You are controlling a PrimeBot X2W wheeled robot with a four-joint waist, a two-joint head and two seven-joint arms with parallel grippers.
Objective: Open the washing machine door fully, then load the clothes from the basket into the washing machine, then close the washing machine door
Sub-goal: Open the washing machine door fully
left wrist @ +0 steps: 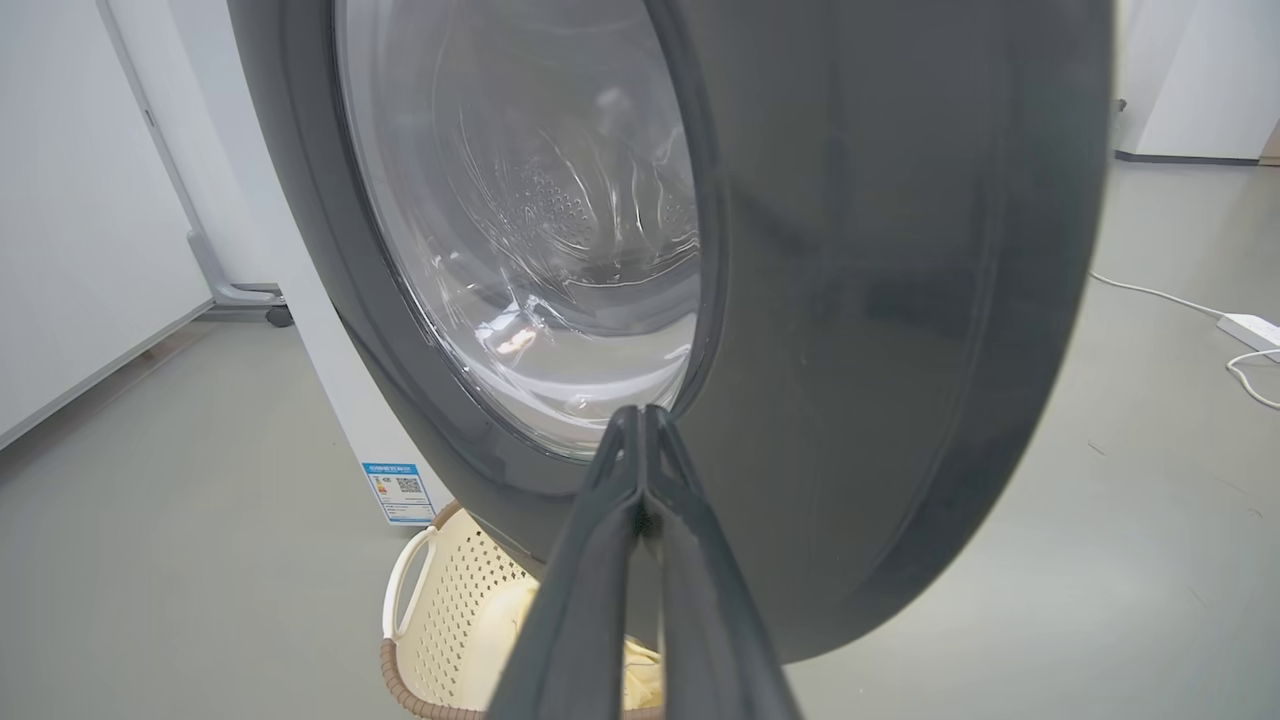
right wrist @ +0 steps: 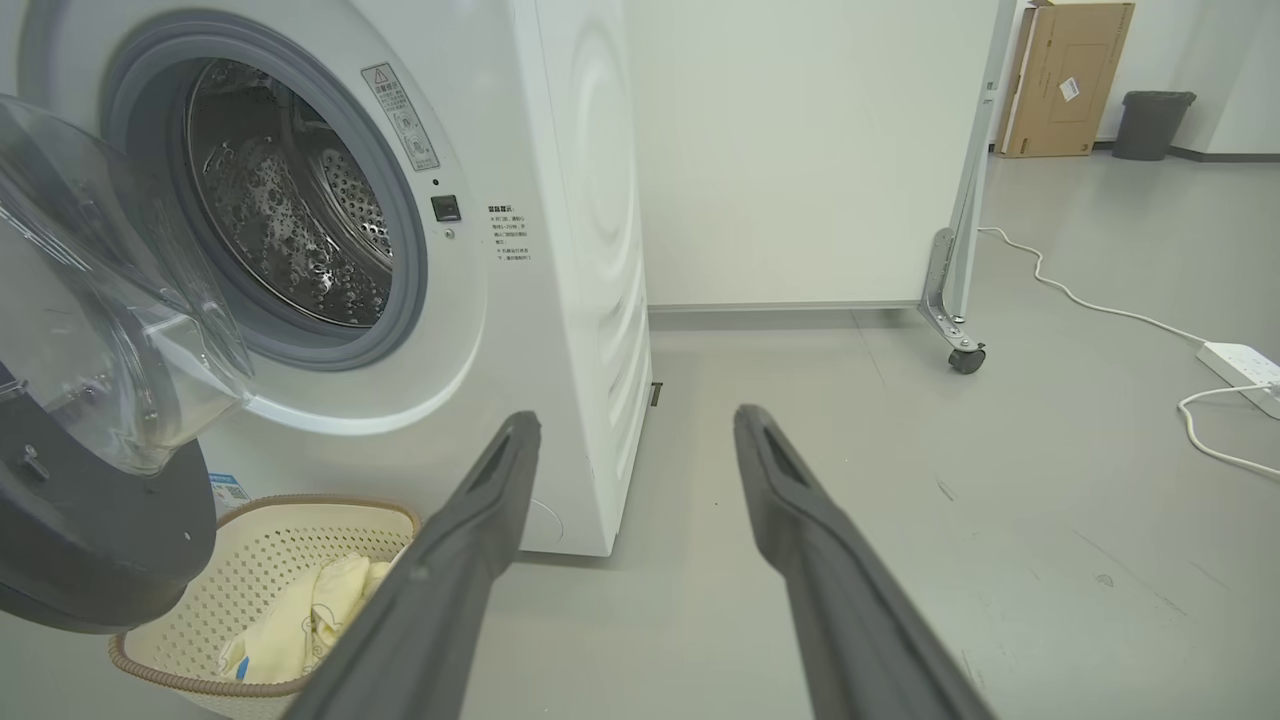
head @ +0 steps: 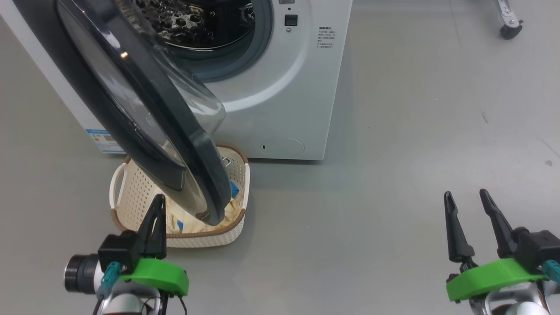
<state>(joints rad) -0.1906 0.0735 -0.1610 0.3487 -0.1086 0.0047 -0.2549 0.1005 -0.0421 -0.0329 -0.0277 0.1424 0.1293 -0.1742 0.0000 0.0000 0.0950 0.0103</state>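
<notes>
**Ana:** Left gripper (head: pixel 159 200), what is it doing?

**Ben:** It is hovering low on the left with its two fingers pressed together on nothing. The tips are pointing at the outer face of the washing machine door (head: pixel 131 100). I cannot tell whether they are touching it.

**Ana:** And the door itself?

**Ben:** It is standing partway open, hanging out over the basket (head: pixel 205 232), which is sitting on the floor just in front of the washing machine (head: pixel 284 87). The clothes (head: pixel 189 223) are lying inside the basket, partly hidden under the door's lower edge.

**Ana:** Which step is running?

**Ben:** I am judging it as the first one, swinging the door fully open. Nothing is being loaded yet.

**Ana:** What is the next move calling for?

**Ben:** Probably getting those closed fingers behind the door's free edge and sweeping it further left, uncovering the basket.

**Ana:** Right gripper (head: pixel 466 193)?

**Ben:** It is sitting far right, well apart from everything, fingers spread and carrying nothing.
</notes>
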